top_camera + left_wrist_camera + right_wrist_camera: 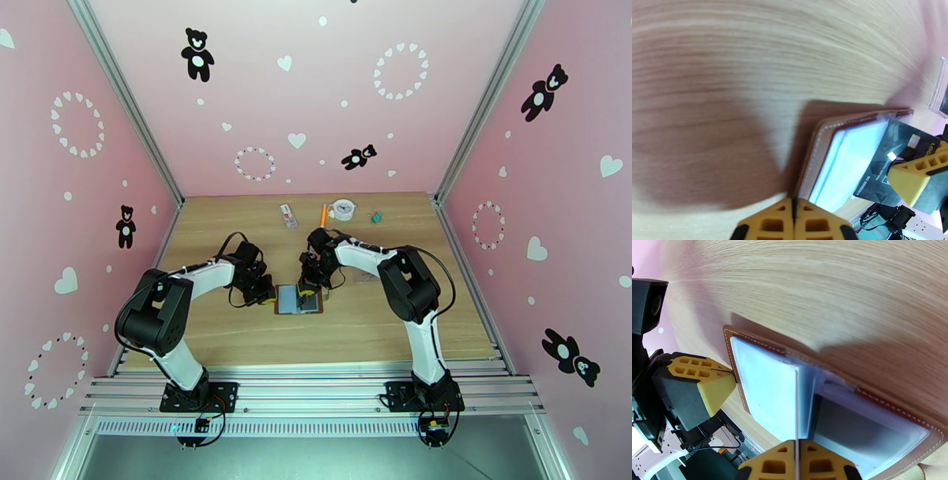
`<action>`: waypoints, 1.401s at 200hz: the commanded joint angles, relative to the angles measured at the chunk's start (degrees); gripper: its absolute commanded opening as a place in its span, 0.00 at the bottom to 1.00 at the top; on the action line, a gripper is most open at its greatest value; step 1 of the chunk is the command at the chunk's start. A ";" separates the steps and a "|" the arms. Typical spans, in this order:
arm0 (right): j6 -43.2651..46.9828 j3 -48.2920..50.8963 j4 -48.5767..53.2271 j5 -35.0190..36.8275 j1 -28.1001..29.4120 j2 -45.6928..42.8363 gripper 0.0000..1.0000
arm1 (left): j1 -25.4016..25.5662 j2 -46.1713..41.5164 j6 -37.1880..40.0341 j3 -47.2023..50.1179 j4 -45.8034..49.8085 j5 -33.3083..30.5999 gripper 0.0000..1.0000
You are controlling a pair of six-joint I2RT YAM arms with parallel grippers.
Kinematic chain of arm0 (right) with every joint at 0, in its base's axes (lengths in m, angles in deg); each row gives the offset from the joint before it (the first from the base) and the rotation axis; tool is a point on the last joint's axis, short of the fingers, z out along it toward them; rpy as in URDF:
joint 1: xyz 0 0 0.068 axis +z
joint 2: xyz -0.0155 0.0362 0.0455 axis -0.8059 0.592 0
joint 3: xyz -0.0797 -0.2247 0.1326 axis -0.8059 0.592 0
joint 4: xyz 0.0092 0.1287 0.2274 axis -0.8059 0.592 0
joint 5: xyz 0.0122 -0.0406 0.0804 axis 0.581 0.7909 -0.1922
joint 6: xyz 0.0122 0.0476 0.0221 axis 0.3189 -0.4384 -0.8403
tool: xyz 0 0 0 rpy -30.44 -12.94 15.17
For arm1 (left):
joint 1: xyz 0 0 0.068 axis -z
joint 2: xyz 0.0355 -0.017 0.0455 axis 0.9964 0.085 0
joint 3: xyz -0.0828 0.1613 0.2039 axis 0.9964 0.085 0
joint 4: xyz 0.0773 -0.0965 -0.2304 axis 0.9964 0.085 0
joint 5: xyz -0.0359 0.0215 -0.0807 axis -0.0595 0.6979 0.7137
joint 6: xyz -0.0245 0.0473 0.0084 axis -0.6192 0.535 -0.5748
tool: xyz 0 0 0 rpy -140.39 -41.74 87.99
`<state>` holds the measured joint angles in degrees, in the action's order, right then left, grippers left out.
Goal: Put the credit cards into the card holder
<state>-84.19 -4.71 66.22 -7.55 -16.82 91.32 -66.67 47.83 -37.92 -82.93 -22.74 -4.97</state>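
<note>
The wooden worktop (237, 331) carries everything, with the left arm (201, 276) and the right arm (399, 276) both bent in over its middle. Between the two end effectors lies the card holder (287, 300), spread open with its brown stitched cover down and its pale grey-blue pockets facing up. The left end effector (793, 207) has its yellow fingers pressed together. Its tips sit right at the outer edge of the cover, on the side away from the other arm. Whether that edge is nipped between the tips cannot be told. The right end effector (796, 445) is clamped on a dark credit card (888, 158) with a gold chip and pale lettering. The card reaches forward from the fingertips, over the open pockets. From the right wrist it shows edge-on, as a thin line running from the fingers to the middle fold of the holder. Whether its leading edge has entered a pocket cannot be told. A corner of clear plastic (940, 89) lies on the worktop, just past the holder on the right end effector's side. Well beyond both end effectors, along the far edge of the worktop, sit several small items. They are a round white object (344, 208), a white-and-red packet (288, 215), an orange pen (323, 215) and a tiny green piece (377, 215).
</note>
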 commanded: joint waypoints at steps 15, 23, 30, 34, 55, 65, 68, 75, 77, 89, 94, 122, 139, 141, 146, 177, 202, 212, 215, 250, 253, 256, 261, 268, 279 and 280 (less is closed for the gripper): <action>-1.29 2.34 -1.71 -1.15 0.03 -2.43 0.00 | 0.17 -1.11 1.07 -1.61 1.13 1.75 0.01; -1.45 2.44 -1.83 -1.21 0.03 -2.25 0.00 | 0.34 -0.84 1.24 -1.64 1.13 1.80 0.01; -1.60 2.41 -1.99 -1.24 0.03 -2.13 0.00 | 0.48 -0.57 1.25 -1.57 1.27 1.47 0.01; -1.66 2.61 -2.23 -1.40 0.03 -2.08 0.00 | 0.52 -0.50 1.25 -1.46 1.22 1.28 0.01; -2.41 3.25 -3.42 -2.06 0.03 -1.66 0.00 | 0.50 0.33 1.07 -0.78 0.97 0.71 0.02; -2.79 3.71 -4.29 -2.28 0.14 -1.60 0.00 | 0.61 0.60 0.94 -0.50 0.79 0.54 0.02; -2.93 3.82 -4.47 -2.37 0.19 -1.61 0.00 | 0.68 0.65 0.90 -0.37 0.70 0.52 0.02; -3.15 4.02 -4.83 -2.53 0.12 -1.60 0.00 | 0.70 0.75 0.85 -0.16 0.52 0.33 0.02; -3.20 4.05 -4.99 -2.56 0.10 -1.53 0.00 | 0.79 0.88 0.82 -0.13 0.47 0.30 0.02; -3.51 4.26 -5.39 -2.85 0.21 -1.34 0.00 | 0.79 1.26 0.81 0.05 0.34 0.18 0.02; -3.59 4.31 -5.59 -2.97 0.21 -1.36 0.00 | 0.79 1.44 0.73 0.09 0.34 0.01 0.02; -4.65 4.70 -7.07 -4.01 0.38 -1.37 0.00 | 0.79 2.66 0.38 0.23 0.71 -0.80 0.02; -5.14 4.54 -7.44 -4.33 0.47 -1.39 0.00 | 0.81 2.57 0.25 0.58 0.78 -1.39 0.02; -5.17 4.53 -7.51 -4.41 0.47 -1.41 0.00 | 0.80 2.52 0.27 0.65 0.89 -1.47 0.01; -5.33 4.61 -7.65 -4.47 0.55 -1.56 0.00 | 0.79 2.59 0.27 0.66 0.92 -1.65 0.02; -5.91 4.65 -8.11 -5.02 0.66 -1.63 0.00 | 0.79 3.03 0.20 0.84 2.08 -3.11 0.02; -5.47 4.54 -8.07 -5.24 0.88 -1.52 0.00 | 0.79 2.95 0.02 1.33 1.92 -3.34 0.02; -5.21 4.51 -8.04 -5.48 1.06 -1.51 0.00 | 0.79 2.90 0.02 1.37 2.01 -3.43 0.02; -5.08 4.38 -8.07 -5.53 1.15 -1.55 0.00 | 0.83 2.92 0.02 1.31 2.01 -3.51 0.02; -3.53 4.41 -7.23 -5.28 1.52 -1.10 0.00 | 0.79 3.17 0.28 1.29 2.33 -3.87 0.02; -3.44 4.52 -7.28 -5.28 1.52 -1.07 0.00 | 0.79 3.14 0.28 1.29 2.28 -3.87 0.02; -3.31 4.57 -7.29 -5.31 1.52 -1.03 0.00 | 0.79 3.13 0.28 1.29 2.27 -3.87 0.02; -3.17 4.62 -7.16 -5.17 1.52 -0.93 0.00 | 0.79 3.26 0.28 1.29 2.27 -3.85 0.02; -2.88 4.80 -7.11 -5.18 1.60 -0.97 0.00 | 0.79 3.26 0.36 1.29 2.36 -3.91 0.02; -2.59 5.29 -7.78 -5.23 1.61 -1.15 0.00 | 0.79 3.14 0.37 1.33 2.41 -3.96 0.02; -2.57 5.30 -7.90 -5.26 1.61 -1.19 0.00 | 0.79 3.13 0.37 1.35 2.43 -3.96 0.02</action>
<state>-88.21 -0.80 58.36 -12.23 -15.61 91.25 -66.19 49.45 -37.77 -83.00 -22.22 -5.69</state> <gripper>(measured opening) 0.035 0.033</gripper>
